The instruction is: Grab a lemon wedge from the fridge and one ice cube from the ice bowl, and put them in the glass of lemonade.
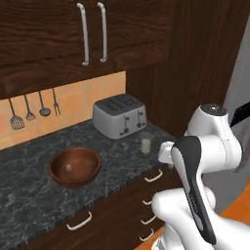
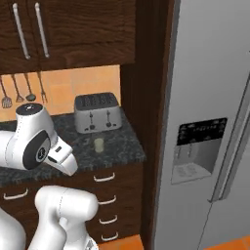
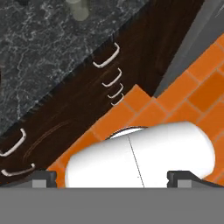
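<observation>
The table (image 1: 29,195) has open dark stone along its front edge and across its left part. The ice bowl (image 1: 74,166) sits mid-table, well apart from the toaster (image 1: 119,116) at the back right. The glass of lemonade (image 1: 145,144) stands near the right front corner, with the toaster close behind it, but approach from above or the front is free. Wall cabinets (image 1: 73,34) overhang the back edge, and utensils (image 1: 34,110) hang on the wall there. A tall wood panel (image 2: 149,97) bounds the right end; beyond it the fridge (image 2: 205,73) stands with both doors closed.
</observation>
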